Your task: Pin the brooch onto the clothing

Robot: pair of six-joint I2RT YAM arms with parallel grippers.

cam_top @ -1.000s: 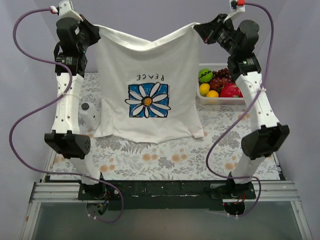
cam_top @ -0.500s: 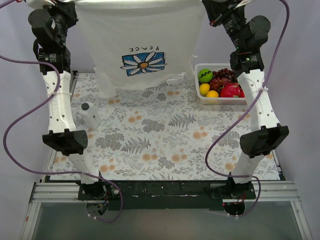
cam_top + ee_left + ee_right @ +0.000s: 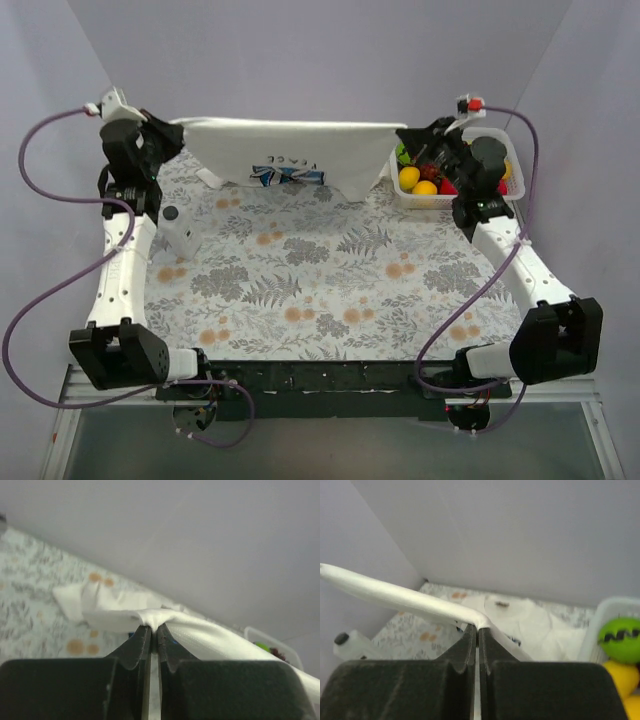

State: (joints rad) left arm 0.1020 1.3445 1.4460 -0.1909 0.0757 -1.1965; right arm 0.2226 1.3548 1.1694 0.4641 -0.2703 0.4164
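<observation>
The clothing [image 3: 290, 143], a white T-shirt with a blue flower print, hangs stretched between both grippers low over the far end of the table, and its lower part rests on the tablecloth. My left gripper [image 3: 172, 135] is shut on the shirt's left top edge, with fabric [image 3: 210, 636] bunched at the left gripper [image 3: 154, 628]. My right gripper [image 3: 405, 140] is shut on the right top edge, and the cloth [image 3: 395, 596] runs off to the left from the right gripper [image 3: 477, 629]. A white bottle with a dark grey cap stands at the table's left, apart from both grippers.
A white basket [image 3: 442, 200] of fruit stands at the far right, just beside the right gripper; a green ball [image 3: 620, 636] and yellow fruit show in it. A floral tablecloth [image 3: 320, 290] covers the table. Grey walls close in on three sides.
Both arms have come down from high up and drawn back from the far wall, lowering the shirt from hanging in the air to draping onto the far end of the table.
</observation>
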